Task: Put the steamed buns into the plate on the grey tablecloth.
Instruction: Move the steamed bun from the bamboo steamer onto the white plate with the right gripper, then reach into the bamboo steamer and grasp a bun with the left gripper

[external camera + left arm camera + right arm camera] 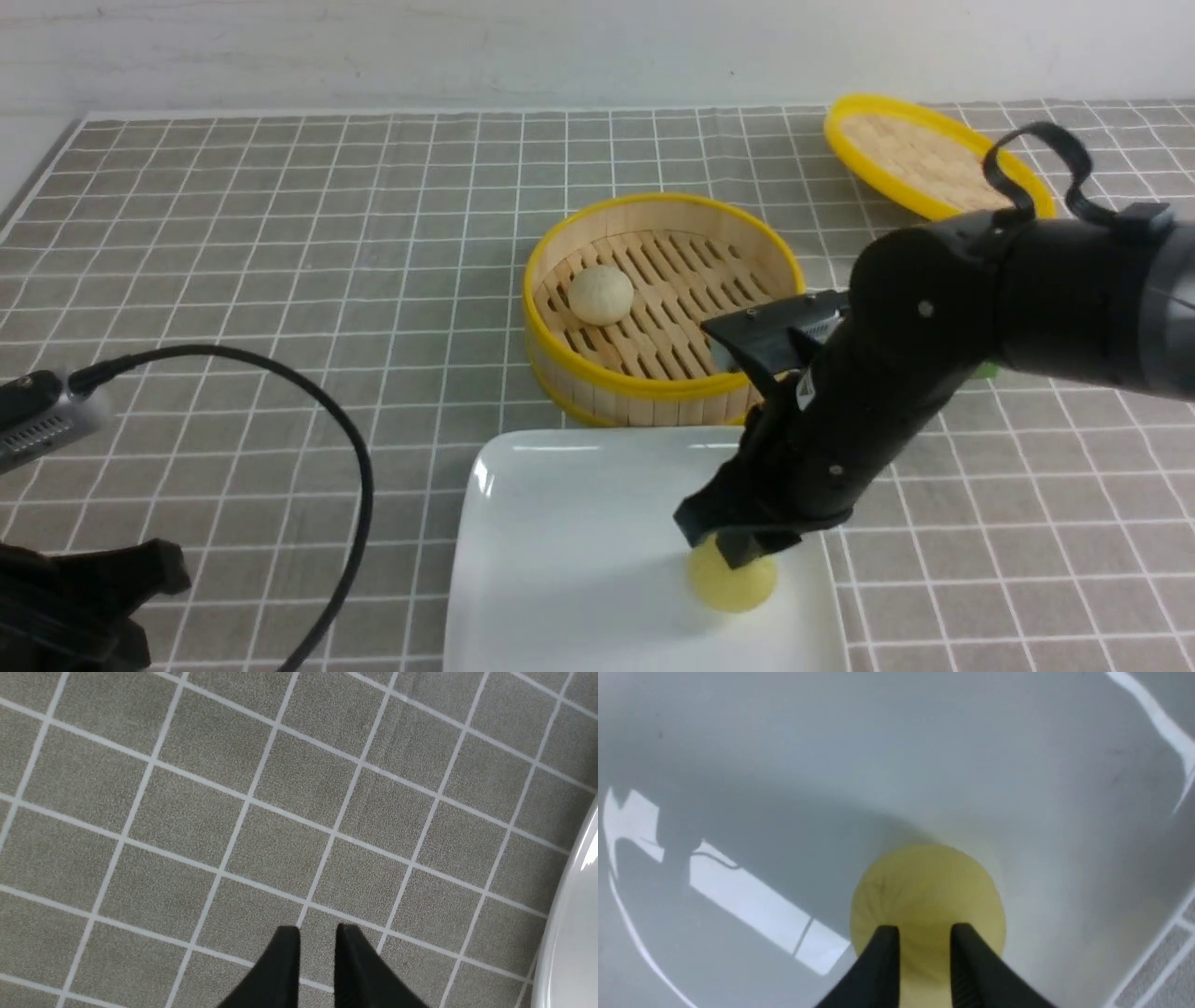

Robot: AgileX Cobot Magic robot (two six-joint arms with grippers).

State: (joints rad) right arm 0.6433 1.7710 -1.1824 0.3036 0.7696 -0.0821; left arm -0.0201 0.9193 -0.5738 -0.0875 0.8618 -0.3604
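Right end effector (925, 931) is over the pale yellow steamed bun (924, 896), fingertips parted by a gap narrower than the bun, so partly open; in the right wrist view both tips overlap the bun's pleated top. Whether they touch it, can't tell. Yellow bun sits on the white square plate (597, 523), directly below the right end effector, near the plate edge on the robot's right. Glossy plate surface extends from under that end effector toward the robot's left, with bright reflections on it. Off-white steamed bun (600, 295) is in the round bamboo steamer basket (653, 387), ahead of the right end effector and to its left, on the slatted bottom close to the basket's left wall. Basket has yellow rims and stands just beyond the plate. Yellow-rimmed woven lid (920, 154) is farther ahead and to the right of the right end effector, partly behind the right arm (934, 308). A bit of green object (986, 371) pokes out below that arm, mostly hidden. Left end effector (317, 928) is over the grey grid tablecloth (261, 252), tips slightly apart, holding nothing; the plate is to its right, well apart. Tablecloth lies under everything on the table.
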